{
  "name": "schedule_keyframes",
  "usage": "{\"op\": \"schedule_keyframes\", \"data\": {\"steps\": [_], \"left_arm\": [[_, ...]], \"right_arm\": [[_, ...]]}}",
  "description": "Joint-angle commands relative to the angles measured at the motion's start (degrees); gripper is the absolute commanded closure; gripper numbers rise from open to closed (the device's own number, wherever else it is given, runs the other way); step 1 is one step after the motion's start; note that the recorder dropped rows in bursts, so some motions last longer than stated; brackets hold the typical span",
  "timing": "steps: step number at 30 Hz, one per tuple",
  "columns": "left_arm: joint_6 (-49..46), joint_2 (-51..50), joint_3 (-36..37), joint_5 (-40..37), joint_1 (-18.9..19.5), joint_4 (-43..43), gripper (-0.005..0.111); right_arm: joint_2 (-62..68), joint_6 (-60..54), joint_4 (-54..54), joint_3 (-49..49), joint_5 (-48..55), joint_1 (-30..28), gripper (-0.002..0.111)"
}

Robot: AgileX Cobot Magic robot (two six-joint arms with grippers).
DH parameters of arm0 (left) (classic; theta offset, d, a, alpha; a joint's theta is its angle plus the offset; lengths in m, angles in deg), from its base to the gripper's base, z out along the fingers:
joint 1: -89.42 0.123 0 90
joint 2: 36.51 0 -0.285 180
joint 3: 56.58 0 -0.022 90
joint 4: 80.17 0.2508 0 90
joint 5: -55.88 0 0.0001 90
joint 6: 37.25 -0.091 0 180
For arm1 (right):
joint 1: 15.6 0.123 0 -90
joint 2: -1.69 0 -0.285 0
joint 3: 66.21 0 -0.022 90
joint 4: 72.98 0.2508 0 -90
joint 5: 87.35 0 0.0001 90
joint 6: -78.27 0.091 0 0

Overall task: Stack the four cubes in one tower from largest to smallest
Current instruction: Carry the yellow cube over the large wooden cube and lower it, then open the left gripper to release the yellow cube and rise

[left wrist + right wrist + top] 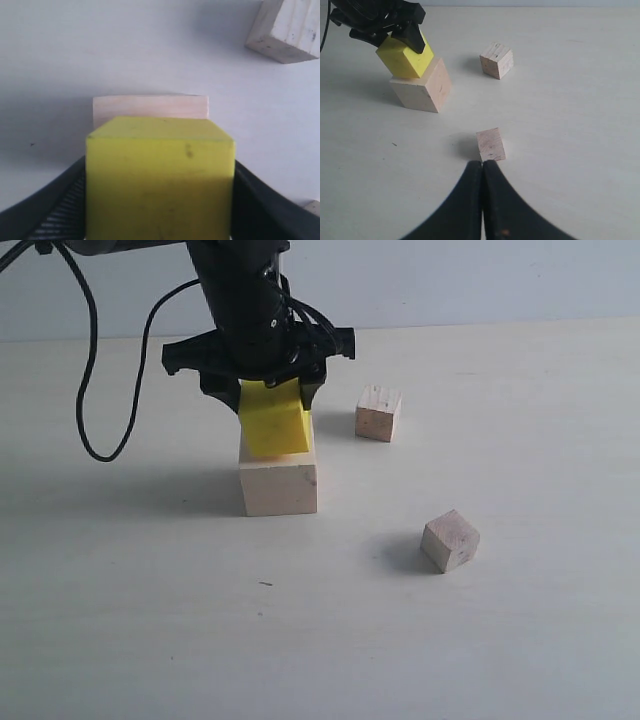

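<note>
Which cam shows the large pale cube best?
Right wrist view: large pale cube whole, two side faces, under the yellow cube. Exterior shows mainly one face; left wrist only a sliver past the yellow cube.

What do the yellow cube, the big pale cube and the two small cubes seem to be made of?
Yellow cube: even, opaque, matte yellow with a few dark specks and no grain; painted wood or plastic, I cannot tell which. Large pale cube: probably bare light wood, matte, with faint grain. Two small cubes: bare wood too, slightly pinkish, with clear grain lines.
</note>
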Motion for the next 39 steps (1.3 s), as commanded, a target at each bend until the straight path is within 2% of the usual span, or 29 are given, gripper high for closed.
{"op": "schedule_keyframes", "data": {"steps": [1, 7, 39], "left_arm": [[0.6, 0.0, -0.6, -0.1, 0.3, 1.2, 0.107], [2.2, 0.0, -0.6, -1.4, 0.3, 3.5, 0.107], [2.4, 0.0, -0.6, 0.3, 0.1, 1.4, 0.107]], "right_arm": [[-0.4, 0.2, 0.1, 0.1, -0.3, -0.3, 0.108], [-0.4, 0.2, 0.1, 0.1, -0.3, -0.3, 0.108], [-0.4, 0.2, 0.1, 0.1, -0.5, -0.3, 0.108]]}}
